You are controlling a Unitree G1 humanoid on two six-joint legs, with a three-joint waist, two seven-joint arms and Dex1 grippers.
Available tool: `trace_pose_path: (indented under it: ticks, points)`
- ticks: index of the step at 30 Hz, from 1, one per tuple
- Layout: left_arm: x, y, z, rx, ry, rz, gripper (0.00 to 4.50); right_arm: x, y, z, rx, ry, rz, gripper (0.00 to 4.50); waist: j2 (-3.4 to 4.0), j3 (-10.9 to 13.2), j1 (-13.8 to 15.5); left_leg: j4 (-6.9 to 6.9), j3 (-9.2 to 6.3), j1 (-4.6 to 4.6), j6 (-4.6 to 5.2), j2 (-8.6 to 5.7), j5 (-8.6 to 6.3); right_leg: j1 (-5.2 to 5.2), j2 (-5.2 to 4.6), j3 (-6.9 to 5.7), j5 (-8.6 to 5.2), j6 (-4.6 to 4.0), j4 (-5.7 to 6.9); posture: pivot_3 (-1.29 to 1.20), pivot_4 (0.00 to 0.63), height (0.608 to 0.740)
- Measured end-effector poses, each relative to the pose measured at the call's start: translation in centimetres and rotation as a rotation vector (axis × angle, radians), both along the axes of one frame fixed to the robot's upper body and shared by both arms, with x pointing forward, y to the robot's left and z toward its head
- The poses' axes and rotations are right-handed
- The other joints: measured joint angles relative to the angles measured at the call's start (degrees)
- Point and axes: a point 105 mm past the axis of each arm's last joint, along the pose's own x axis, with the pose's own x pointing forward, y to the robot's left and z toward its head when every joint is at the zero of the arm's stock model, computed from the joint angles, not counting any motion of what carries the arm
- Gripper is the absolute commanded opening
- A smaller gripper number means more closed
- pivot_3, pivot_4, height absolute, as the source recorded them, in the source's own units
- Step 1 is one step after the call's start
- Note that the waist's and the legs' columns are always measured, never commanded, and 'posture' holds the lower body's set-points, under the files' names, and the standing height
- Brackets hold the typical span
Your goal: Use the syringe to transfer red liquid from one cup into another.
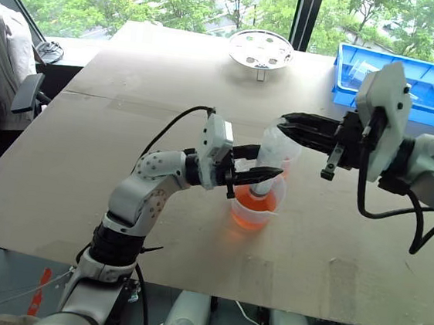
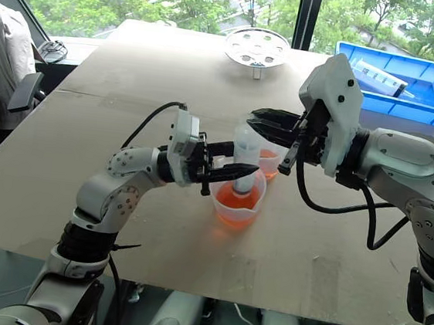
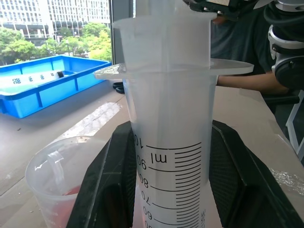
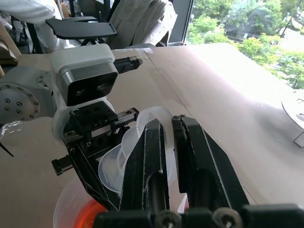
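The syringe (image 3: pixel 171 142) stands upright, its tip down in the spouted cup (image 1: pixel 252 211), which holds red liquid (image 2: pixel 234 203). My left gripper (image 1: pixel 253 174) reaches in level from the left and is shut on the syringe's barrel, one black finger (image 3: pixel 102 190) on each side. My right gripper (image 2: pixel 256 120) comes from the right and is shut on the plunger top (image 4: pixel 153 116) above the barrel's flange. The smaller cup (image 1: pixel 286 167) stands just behind the spouted one and holds a little red liquid.
A blue tray (image 1: pixel 397 111) with a packaged syringe sits at the table's far right corner. A white round perforated stand (image 1: pixel 261 49) is at the far middle. Bare brown tabletop (image 1: pixel 128 122) spreads to the left; a chair with a jacket (image 1: pixel 1 70) stands beyond its left edge.
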Motion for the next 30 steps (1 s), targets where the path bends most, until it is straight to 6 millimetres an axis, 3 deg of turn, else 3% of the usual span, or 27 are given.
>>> trace_pose_path:
  ticks: [23,27,30]
  points:
    - [-0.1,-0.2,-0.3,0.015,0.028,0.005,1.47,0.2,-0.3,1.1,0.018,-0.015,0.003,0.02,0.0,0.0,0.07,-0.02,0.01,-0.03,0.0,0.0,0.0,-0.03,-0.01,0.0,0.0,0.0,-0.01,0.0,0.15,0.74]
    - [-0.7,-1.3,0.3,0.018,0.018,-0.028,1.47,-0.3,-1.3,1.5,0.077,0.002,0.016,1.56,0.0,0.0,0.15,-0.02,0.0,-0.09,0.0,-0.01,0.0,-0.04,-0.03,-0.01,0.0,0.0,-0.04,0.0,0.15,0.74]
    - [-1.2,-1.7,0.2,0.024,0.025,-0.05,1.47,-0.4,-2.0,1.3,0.093,0.007,0.005,3.17,0.0,0.0,0.01,-0.03,0.01,-0.12,0.0,-0.01,0.0,-0.11,-0.02,0.01,0.0,0.0,-0.01,0.0,0.15,0.74]
